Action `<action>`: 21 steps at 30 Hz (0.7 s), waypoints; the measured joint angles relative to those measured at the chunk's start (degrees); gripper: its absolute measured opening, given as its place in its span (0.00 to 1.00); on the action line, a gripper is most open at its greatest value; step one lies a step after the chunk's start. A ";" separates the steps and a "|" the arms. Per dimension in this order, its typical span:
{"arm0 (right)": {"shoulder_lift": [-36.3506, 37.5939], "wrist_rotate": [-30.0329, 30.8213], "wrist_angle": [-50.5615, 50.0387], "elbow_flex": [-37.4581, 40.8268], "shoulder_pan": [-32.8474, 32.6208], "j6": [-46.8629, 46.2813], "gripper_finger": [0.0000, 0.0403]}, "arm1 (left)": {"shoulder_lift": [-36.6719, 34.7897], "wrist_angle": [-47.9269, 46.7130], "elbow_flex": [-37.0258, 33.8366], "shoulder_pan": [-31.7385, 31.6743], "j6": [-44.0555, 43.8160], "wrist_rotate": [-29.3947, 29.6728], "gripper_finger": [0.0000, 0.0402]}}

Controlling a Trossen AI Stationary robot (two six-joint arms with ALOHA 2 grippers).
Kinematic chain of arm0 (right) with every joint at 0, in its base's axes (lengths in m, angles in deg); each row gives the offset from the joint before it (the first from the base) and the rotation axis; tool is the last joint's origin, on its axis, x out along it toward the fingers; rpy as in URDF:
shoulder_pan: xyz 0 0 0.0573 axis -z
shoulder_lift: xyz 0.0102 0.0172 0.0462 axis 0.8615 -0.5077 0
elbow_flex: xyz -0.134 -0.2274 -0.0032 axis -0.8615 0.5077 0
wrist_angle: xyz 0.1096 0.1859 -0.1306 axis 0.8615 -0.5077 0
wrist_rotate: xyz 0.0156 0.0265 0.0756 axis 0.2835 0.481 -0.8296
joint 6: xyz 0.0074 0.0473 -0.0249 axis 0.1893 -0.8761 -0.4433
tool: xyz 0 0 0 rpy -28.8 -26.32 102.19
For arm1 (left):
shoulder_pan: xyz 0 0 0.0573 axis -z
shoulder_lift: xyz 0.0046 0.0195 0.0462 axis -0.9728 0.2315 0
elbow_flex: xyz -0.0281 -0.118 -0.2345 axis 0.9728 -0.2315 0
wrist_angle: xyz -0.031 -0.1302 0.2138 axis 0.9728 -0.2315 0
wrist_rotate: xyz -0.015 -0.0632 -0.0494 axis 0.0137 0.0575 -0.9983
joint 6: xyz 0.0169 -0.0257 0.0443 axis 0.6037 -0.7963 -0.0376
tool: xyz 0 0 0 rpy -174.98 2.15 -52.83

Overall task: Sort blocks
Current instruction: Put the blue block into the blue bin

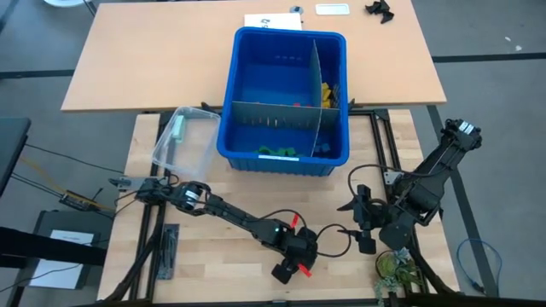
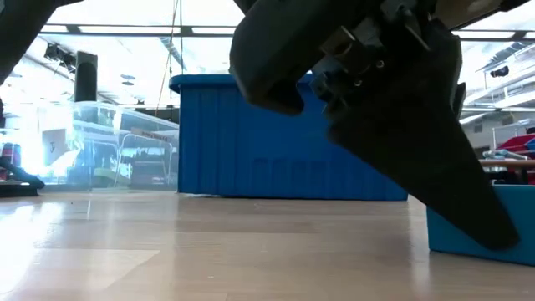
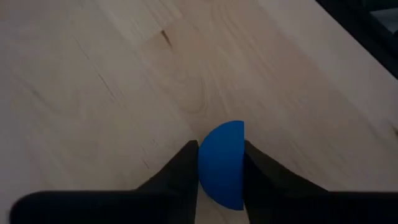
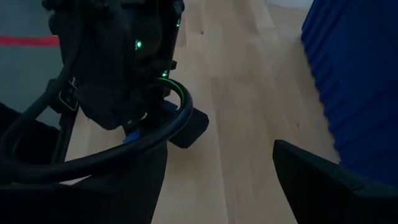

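A blue block (image 3: pixel 222 165), rounded on its far side, sits near the table's near edge with my left gripper (image 1: pixel 290 271) shut on it. In the low view the block (image 2: pixel 481 234) shows under the dark gripper body. My right gripper (image 1: pixel 363 223) hangs open above the table's right side, with nothing between its fingers (image 4: pixel 323 180). More blocks lie in the divided blue bin (image 1: pixel 286 94): yellow ones (image 1: pixel 327 92) and green ones (image 1: pixel 277 152). My left gripper pinches the blue block between its two fingers (image 3: pixel 180 171), one on its rounded side and one on its flat side (image 3: pixel 205 168). The fingers come slanting down from the table's far left. The block's underside appears to rest on the table (image 2: pixel 251 251) in the low view.
The big blue bin stands at the far middle of the light wood table (image 1: pixel 222 256). A clear plastic tub (image 1: pixel 183 136) lies to its left. A second, larger table (image 1: pixel 153 60) stands behind. Cables and a frame edge run along the right side (image 1: pixel 375 153).
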 joint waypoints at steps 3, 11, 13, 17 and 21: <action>0.00 -0.05 -0.02 0.00 -0.07 0.02 0.73 | 0.00 0.43 0.15 0.00 -0.18 0.14 0.23; 1.41 -0.76 0.02 0.00 -1.25 -0.28 0.73 | 0.00 -8.46 11.94 -0.27 -2.83 9.61 0.23; 2.62 0.05 0.28 0.00 -1.25 -0.27 0.73 | 0.00 -11.80 16.95 -0.83 -2.84 13.70 0.23; 6.75 0.94 0.98 0.00 -1.25 0.35 0.73 | -3.01 -13.29 19.79 -3.11 -2.77 22.61 0.23; 11.45 5.58 -0.18 0.00 -1.25 0.75 0.73 | -7.32 -11.89 18.84 -7.17 -3.15 29.84 0.23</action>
